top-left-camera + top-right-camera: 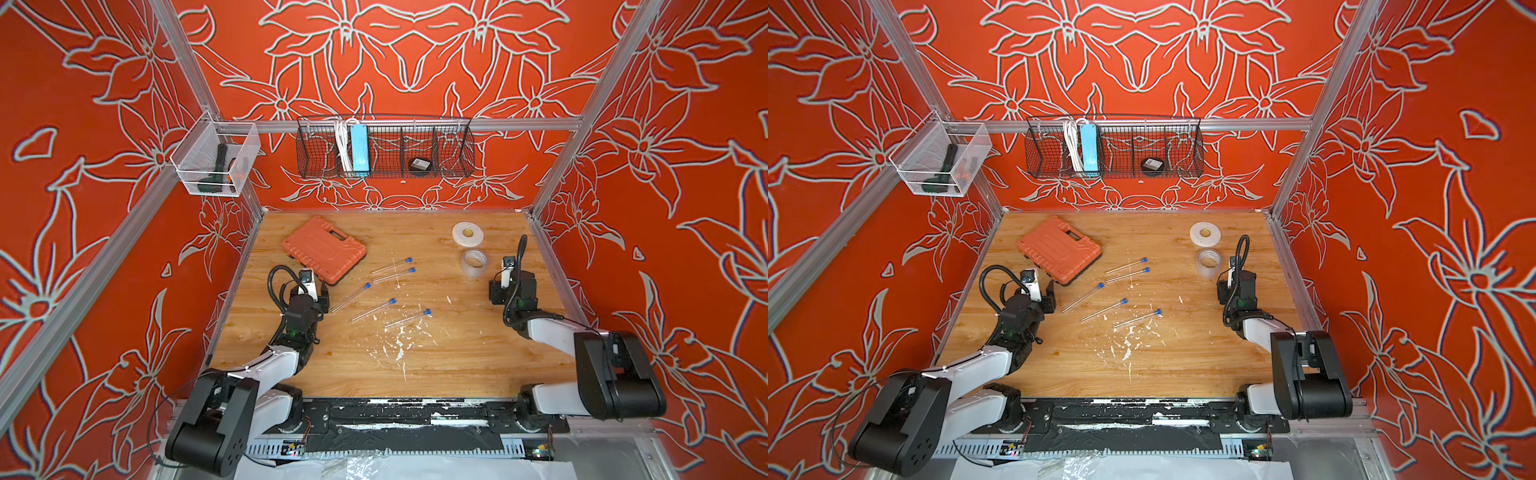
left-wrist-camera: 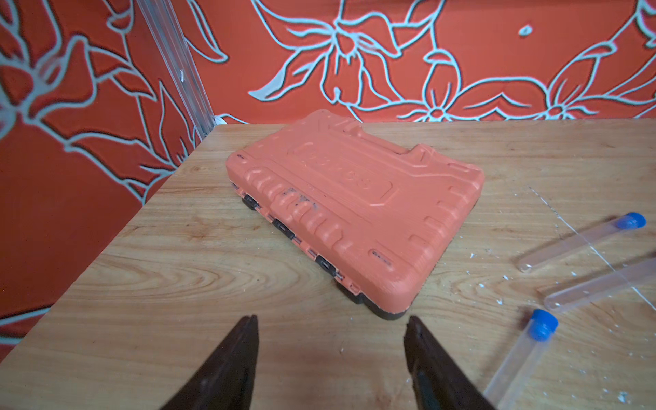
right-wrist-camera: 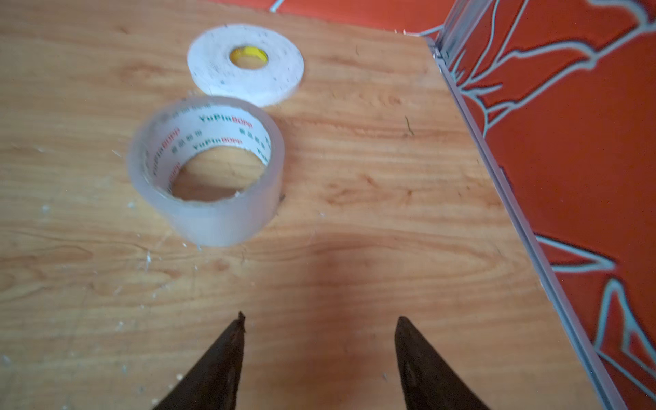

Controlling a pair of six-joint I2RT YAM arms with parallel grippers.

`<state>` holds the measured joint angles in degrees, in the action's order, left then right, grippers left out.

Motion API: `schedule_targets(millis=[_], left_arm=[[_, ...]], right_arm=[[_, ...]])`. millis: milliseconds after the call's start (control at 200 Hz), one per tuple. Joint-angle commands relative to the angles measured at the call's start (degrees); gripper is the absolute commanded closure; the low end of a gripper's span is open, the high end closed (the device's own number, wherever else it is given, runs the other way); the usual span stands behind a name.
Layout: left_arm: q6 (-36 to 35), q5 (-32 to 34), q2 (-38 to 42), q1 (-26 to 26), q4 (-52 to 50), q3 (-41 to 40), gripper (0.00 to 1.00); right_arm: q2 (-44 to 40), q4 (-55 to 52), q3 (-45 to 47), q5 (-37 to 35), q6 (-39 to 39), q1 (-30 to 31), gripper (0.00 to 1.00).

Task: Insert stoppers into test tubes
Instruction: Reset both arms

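Observation:
Several clear test tubes (image 1: 390,266) (image 1: 1094,311) lie flat and apart in the middle of the wooden table (image 1: 457,357). Each has a blue stopper (image 1: 427,311) (image 1: 1124,301) seated in its mouth at its right-hand end. In the left wrist view, three of the tubes (image 2: 514,365) show beside the jaws, two with their stoppers (image 2: 543,324) in sight. My left gripper (image 1: 322,297) (image 2: 330,319) hangs open over bare wood beside the orange case, left of the tubes. My right gripper (image 1: 496,291) (image 3: 319,316) is open over bare wood near the right wall. Neither holds anything.
An orange tool case (image 1: 324,249) (image 2: 355,213) lies at the back left. A white tape roll (image 1: 468,233) (image 3: 245,64) and a clear tape roll (image 1: 474,262) (image 3: 209,170) sit at the back right. White flecks (image 1: 399,336) dot the front middle. A wire basket (image 1: 384,145) and a clear bin (image 1: 216,160) hang on the walls.

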<state>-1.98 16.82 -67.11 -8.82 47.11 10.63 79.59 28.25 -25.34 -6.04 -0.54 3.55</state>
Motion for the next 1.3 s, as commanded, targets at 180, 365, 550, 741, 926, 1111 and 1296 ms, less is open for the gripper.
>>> schedule_targets(millis=[180,365,550,741,926,1111,1296], left_arm=[[0.0,-4.3,-8.7,1.8,20.1,-4.5,0.35],[0.6,-2.5,-14.0,1.8,28.0,-6.3,0.33],[1.6,-2.9,-13.9,2.7,24.6,-4.7,0.29],[1.7,-3.0,-13.7,2.7,24.4,-4.7,0.01],[1.7,-3.0,-13.6,2.7,24.2,-4.7,0.01],[1.7,-3.0,-13.7,2.7,24.2,-4.7,0.01],[1.7,-3.1,-13.6,2.8,24.2,-4.6,0.01]], right_arm=[[1.2,14.6,5.3,4.9,-0.4,-2.2,0.30],[1.3,14.2,5.2,4.7,-0.5,-2.3,0.02],[1.4,17.3,6.9,0.9,0.7,-2.0,0.02],[1.0,17.4,7.1,0.8,0.7,-2.0,0.02],[1.0,17.5,7.1,0.8,0.7,-2.0,0.01],[1.8,16.1,5.9,0.6,0.5,-1.8,0.01],[1.1,16.9,6.8,0.5,0.5,-1.6,0.01]])
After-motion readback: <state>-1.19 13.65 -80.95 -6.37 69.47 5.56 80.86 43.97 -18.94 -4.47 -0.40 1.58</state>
